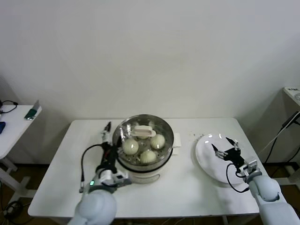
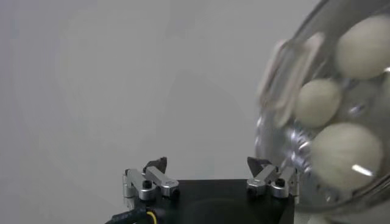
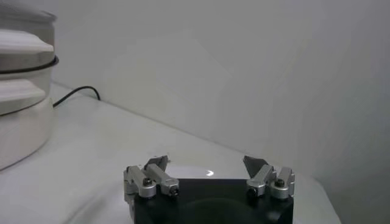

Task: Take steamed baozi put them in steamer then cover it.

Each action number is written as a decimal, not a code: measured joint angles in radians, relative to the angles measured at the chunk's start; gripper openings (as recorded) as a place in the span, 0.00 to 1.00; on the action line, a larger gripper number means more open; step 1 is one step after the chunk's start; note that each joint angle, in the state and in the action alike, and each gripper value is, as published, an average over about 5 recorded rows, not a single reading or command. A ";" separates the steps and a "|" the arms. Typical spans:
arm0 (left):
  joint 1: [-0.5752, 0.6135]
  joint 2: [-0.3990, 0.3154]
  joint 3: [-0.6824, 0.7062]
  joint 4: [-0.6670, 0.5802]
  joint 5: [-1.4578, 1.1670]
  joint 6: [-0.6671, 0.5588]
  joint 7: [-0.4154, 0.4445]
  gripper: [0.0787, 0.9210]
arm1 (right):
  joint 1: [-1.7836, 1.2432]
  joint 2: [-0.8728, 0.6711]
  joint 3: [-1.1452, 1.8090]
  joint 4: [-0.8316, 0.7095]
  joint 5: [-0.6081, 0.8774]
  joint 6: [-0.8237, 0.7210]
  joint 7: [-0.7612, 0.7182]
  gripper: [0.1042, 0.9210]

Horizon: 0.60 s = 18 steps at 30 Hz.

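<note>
The steamer [image 1: 140, 171] stands mid-table, steel pot on a white base. The clear glass cover [image 1: 161, 126] lies on it, its cream handle [image 1: 144, 131] on top. Through the glass I see three baozi [image 1: 130, 146], [image 1: 157, 140], [image 1: 148, 156]; a fourth is not clearly visible. My left gripper [image 1: 115, 132] is open and empty at the pot's left rim; in the left wrist view it [image 2: 207, 163] sits beside the cover [image 2: 274, 140] and the baozi [image 2: 338, 155]. My right gripper [image 1: 225, 146] is open and empty over the white plate [image 1: 208, 164], also shown in the right wrist view [image 3: 207, 161].
The white plate holds nothing. A black cable [image 3: 79, 91] runs on the table beside the steamer [image 3: 18, 91]. A side table with small items [image 1: 33, 112] stands far left, and another surface [image 1: 293, 93] far right.
</note>
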 measured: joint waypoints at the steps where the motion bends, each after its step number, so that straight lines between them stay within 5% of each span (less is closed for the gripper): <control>1: 0.019 0.001 -0.033 -0.005 -0.048 0.000 -0.028 0.88 | -0.002 0.001 0.001 0.002 0.001 0.001 -0.001 0.88; 9: 0.179 -0.032 -0.321 -0.014 -0.464 -0.090 -0.158 0.88 | -0.024 0.017 0.017 0.024 0.008 0.018 -0.006 0.88; 18: 0.302 -0.127 -0.545 0.084 -0.862 -0.499 -0.182 0.88 | -0.053 0.042 0.037 0.053 0.021 0.049 -0.008 0.88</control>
